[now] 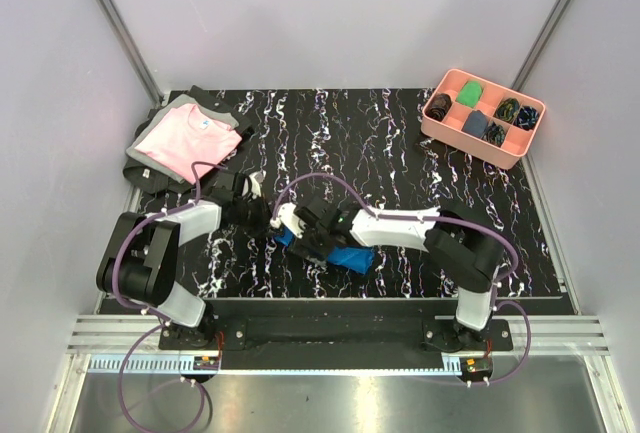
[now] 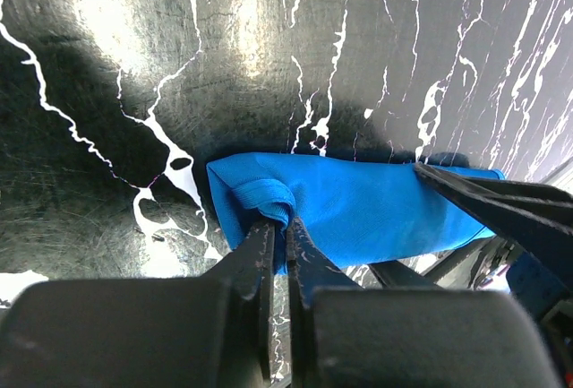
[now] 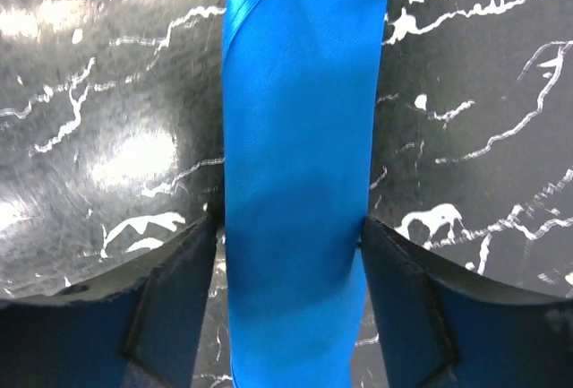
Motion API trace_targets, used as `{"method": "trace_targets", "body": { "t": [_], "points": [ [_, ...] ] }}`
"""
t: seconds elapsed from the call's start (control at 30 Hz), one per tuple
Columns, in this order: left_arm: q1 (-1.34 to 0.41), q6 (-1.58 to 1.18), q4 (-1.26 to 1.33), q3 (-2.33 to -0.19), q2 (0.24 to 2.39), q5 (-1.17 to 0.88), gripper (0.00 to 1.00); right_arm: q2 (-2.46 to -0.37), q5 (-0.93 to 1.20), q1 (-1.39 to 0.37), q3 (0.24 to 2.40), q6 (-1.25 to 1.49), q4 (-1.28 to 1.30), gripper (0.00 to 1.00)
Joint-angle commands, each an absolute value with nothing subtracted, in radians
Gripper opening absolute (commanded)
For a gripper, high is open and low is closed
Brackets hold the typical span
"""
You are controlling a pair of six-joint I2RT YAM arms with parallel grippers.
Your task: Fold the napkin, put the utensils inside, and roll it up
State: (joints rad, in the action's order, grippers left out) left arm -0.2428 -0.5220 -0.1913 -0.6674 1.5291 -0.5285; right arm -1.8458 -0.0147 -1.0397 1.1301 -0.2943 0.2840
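The napkin (image 1: 350, 256) is a royal-blue satin cloth rolled into a narrow tube, lying near the table's front edge between the two arms. My left gripper (image 1: 272, 225) is shut on a fold at the roll's left end (image 2: 255, 200), with the jaws nearly together (image 2: 279, 227). My right gripper (image 1: 310, 238) straddles the middle of the roll (image 3: 300, 137), one finger pressed on each side (image 3: 288, 245). Its dark fingers (image 2: 501, 200) also show in the left wrist view. No utensils are in view.
A folded pink shirt with grey trim (image 1: 190, 133) lies at the back left. A pink compartment tray (image 1: 470, 143) holding small dark and green cloth bundles stands at the back right. The black marbled tabletop (image 1: 400, 153) is enclosed by pale walls.
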Motion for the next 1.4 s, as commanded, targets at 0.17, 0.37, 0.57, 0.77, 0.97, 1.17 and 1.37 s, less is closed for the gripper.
{"method": "trace_targets", "body": {
  "t": [0.17, 0.37, 0.57, 0.77, 0.97, 1.17, 1.37],
  "points": [
    [-0.238, -0.500, -0.195, -0.690, 1.434, -0.483, 0.58, -1.969, 0.419, -0.867, 1.218, -0.192, 0.462, 0.54],
    [-0.236, -0.483, -0.193, -0.660, 1.333, -0.428, 0.72, -2.049, 0.729, -0.782, 1.267, -0.135, 0.491, 0.46],
    [-0.236, -0.494, -0.154, -0.609, 1.319, -0.446, 0.75, -2.127, 0.955, -0.703, 1.311, -0.095, 0.503, 0.44],
    [-0.236, -0.522, -0.077, -0.569, 1.341, -0.469, 0.73, -2.194, 1.054, -0.664, 1.335, -0.078, 0.512, 0.44],
    [-0.238, -0.537, -0.008, -0.549, 1.374, -0.494, 0.67, -2.247, 1.112, -0.646, 1.358, -0.052, 0.517, 0.43],
    [-0.247, -0.552, 0.055, -0.525, 1.384, -0.520, 0.56, -2.287, 1.137, -0.627, 1.379, -0.028, 0.529, 0.43],
    [-0.261, -0.569, 0.112, -0.505, 1.408, -0.560, 0.47, -2.321, 1.135, -0.612, 1.396, -0.006, 0.541, 0.45]
  ]
}}
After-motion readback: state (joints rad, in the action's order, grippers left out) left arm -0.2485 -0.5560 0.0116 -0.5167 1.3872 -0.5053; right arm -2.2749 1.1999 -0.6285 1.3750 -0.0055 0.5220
